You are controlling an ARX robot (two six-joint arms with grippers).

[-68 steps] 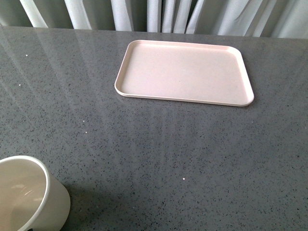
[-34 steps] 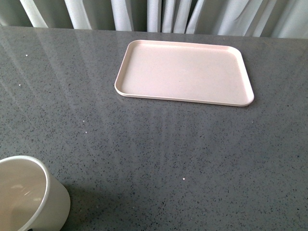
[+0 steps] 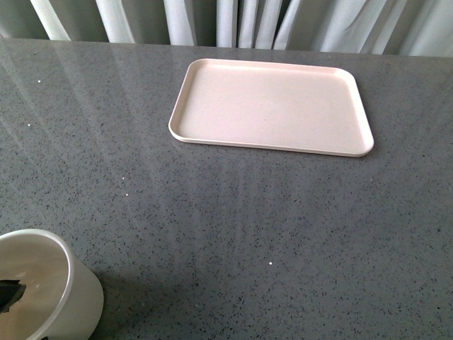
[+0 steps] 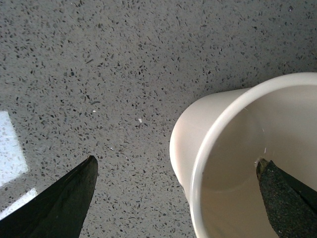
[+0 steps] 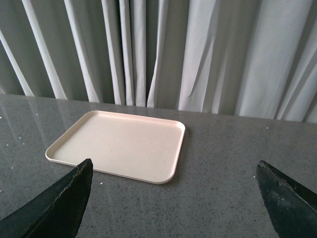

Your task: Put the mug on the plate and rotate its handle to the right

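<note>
I count one mug [image 3: 83, 297], one plate [image 3: 269, 106], one counter [image 3: 248, 227], two left fingers [image 4: 54, 208] and two right fingers [image 5: 54, 210]; one curtain [image 5: 198, 49], I think, though its folds may hide seams.

1. You'll find the cream-white ceramic mug [image 3: 44, 275] upright at the near left corner of the grey speckled stone table [image 3: 248, 234].
2. The pale pink rectangular plate [image 3: 269, 106] lies flat towards the far edge, right of centre and well apart from the mug.
3. The white pleated curtains [image 3: 233, 18] hang behind the table's far edge, just beyond the plate.
4. The left gripper [image 4: 176, 159] straddles the mug's wall: one finger is inside the mug and the other outside, over the table.
</note>
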